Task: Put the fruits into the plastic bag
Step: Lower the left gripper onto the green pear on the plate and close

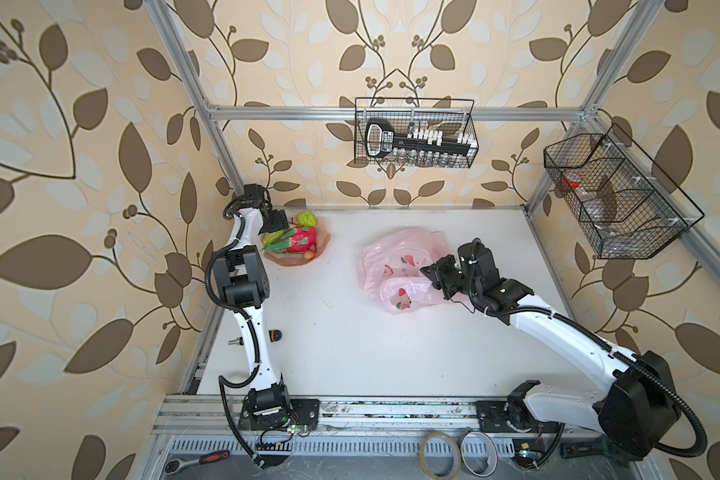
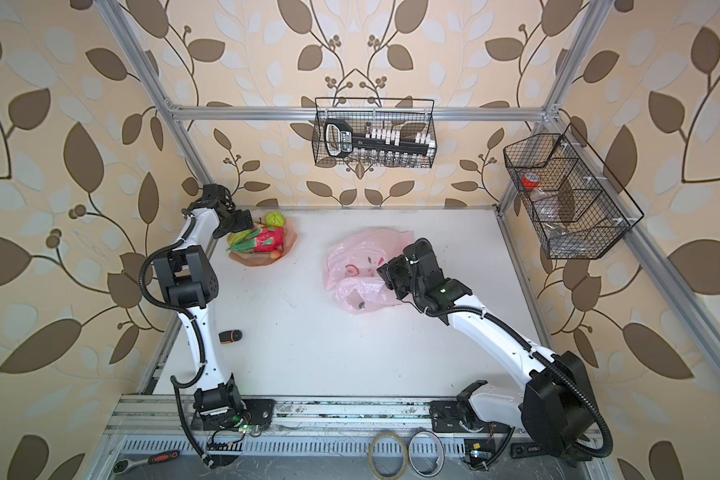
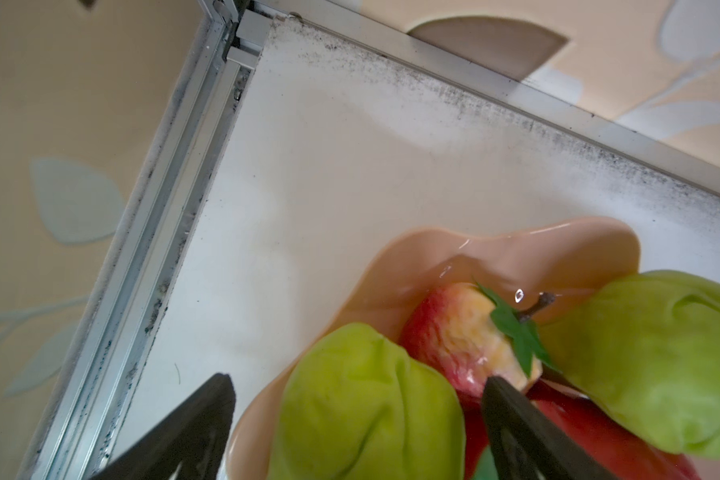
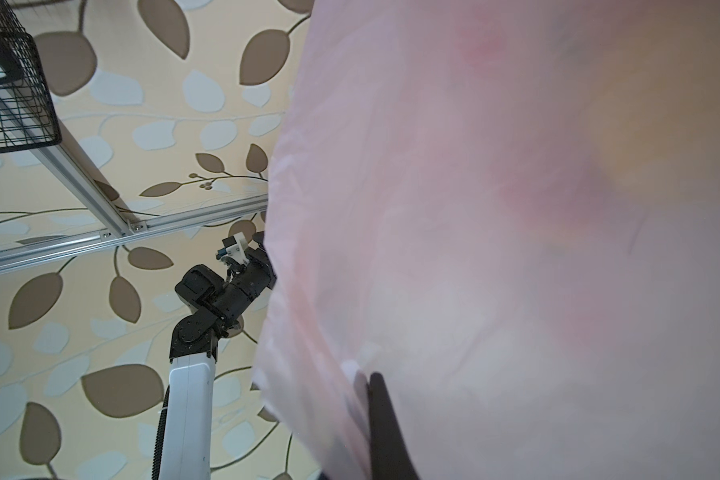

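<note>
The fruits lie heaped in a peach-pink dish (image 1: 323,243) at the back left. Among them are a magenta dragon fruit (image 1: 301,244), a lumpy green fruit (image 1: 307,217) and a small red one (image 1: 308,255). My left gripper (image 1: 276,222) hangs open over the dish's left side. In the left wrist view its fingers straddle a second lumpy green fruit (image 3: 366,411) with a gap on each side. A red-yellow fruit (image 3: 449,332) lies just beyond. The pale-pink plastic bag (image 1: 395,253) lies mid-table. My right gripper (image 1: 427,272) is shut on the bag's edge (image 4: 495,208) and holds it up.
A small black and orange object (image 1: 274,335) lies near the left arm. Wire baskets hang on the back rail (image 1: 416,133) and the right rail (image 1: 616,199). Tape rolls (image 1: 439,455) and a ratchet (image 1: 196,461) lie in front of the table. The dish sits close to the back-left frame corner (image 3: 242,50).
</note>
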You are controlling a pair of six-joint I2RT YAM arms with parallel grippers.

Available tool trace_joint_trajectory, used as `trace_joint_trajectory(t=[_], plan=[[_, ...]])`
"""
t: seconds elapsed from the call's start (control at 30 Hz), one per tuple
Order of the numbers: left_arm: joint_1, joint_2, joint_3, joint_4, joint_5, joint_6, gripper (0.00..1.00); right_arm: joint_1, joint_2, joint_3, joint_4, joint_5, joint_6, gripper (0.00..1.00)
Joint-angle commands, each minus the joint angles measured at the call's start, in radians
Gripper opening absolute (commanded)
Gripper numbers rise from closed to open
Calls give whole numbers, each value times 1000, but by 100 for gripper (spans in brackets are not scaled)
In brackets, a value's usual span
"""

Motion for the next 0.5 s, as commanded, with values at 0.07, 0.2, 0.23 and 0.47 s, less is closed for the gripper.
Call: trace_joint_trajectory(t=[0.07, 0.2, 0.23, 0.47], plan=[[15, 13, 47, 4, 63, 19, 91, -3, 4, 9, -32, 1, 4, 0], [15, 19, 44, 3, 93, 15, 88, -3, 2, 10, -34, 9, 6, 0], [15, 18, 41, 2, 98, 15, 88, -3, 1, 10, -34, 12, 6, 0], [16, 9, 37, 8, 141, 5, 82, -3, -11, 11, -38, 19, 7, 0]])
